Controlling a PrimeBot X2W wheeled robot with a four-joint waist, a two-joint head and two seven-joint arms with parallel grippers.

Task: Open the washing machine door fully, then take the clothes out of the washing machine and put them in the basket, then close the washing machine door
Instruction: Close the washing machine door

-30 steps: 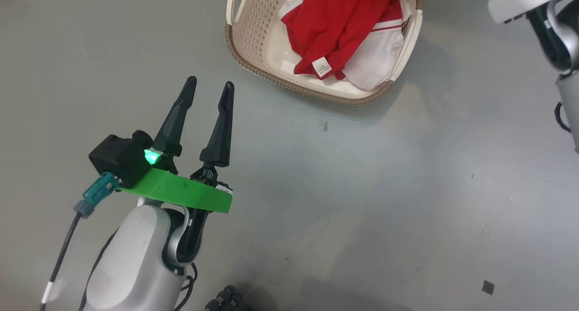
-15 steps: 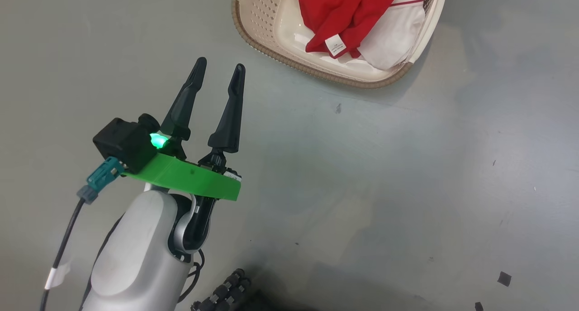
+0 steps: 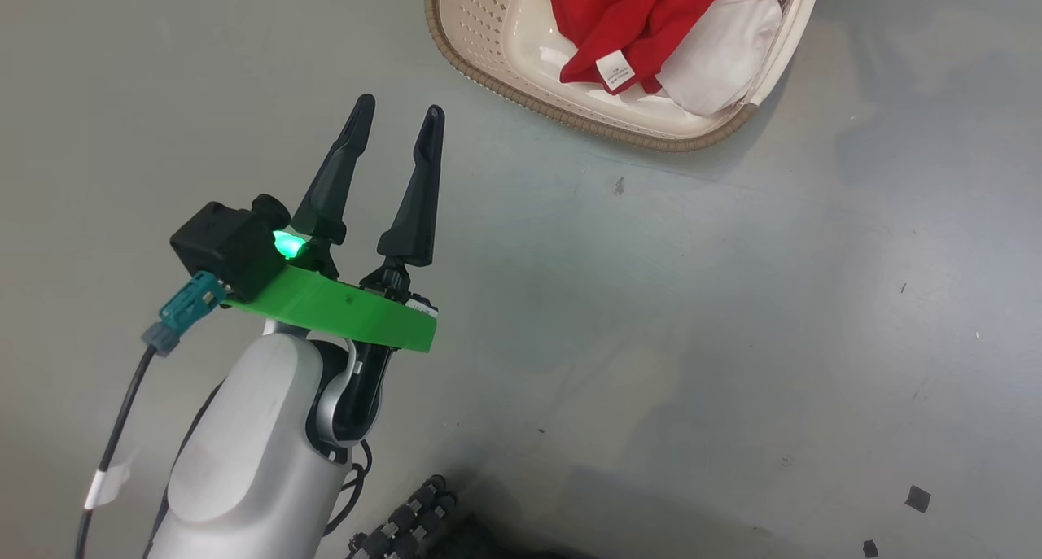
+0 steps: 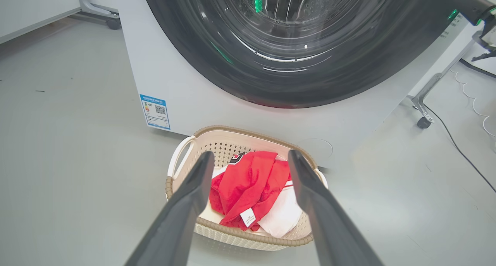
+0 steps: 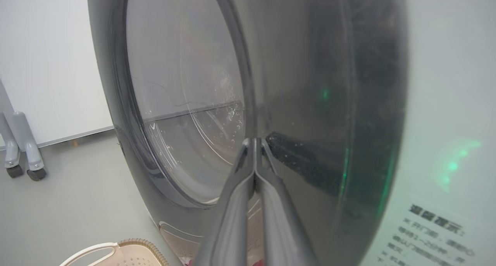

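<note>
Left hand [image 3: 400, 110] nearest: fingers spread, holding nothing, hovering over the floor [image 3: 733, 339] and pointing at the basket [image 3: 476, 26] just ahead. The clothes [image 3: 627, 14] lie in the basket, red over white, so unloading looks done. The basket sits right at the foot of the washing machine [image 4: 193, 91]. The washing machine door [image 5: 310, 103] lies close against the white front; can't tell if it's latched. Right hand [image 5: 254, 142] is clenched with nothing in it, tips on the glossy black rim; their reflection meets them, so I read contact. The door is directly ahead of the right hand, and the left is well away. Closing looks like a right-arm push straight into the rim, toward the machine front.
</note>
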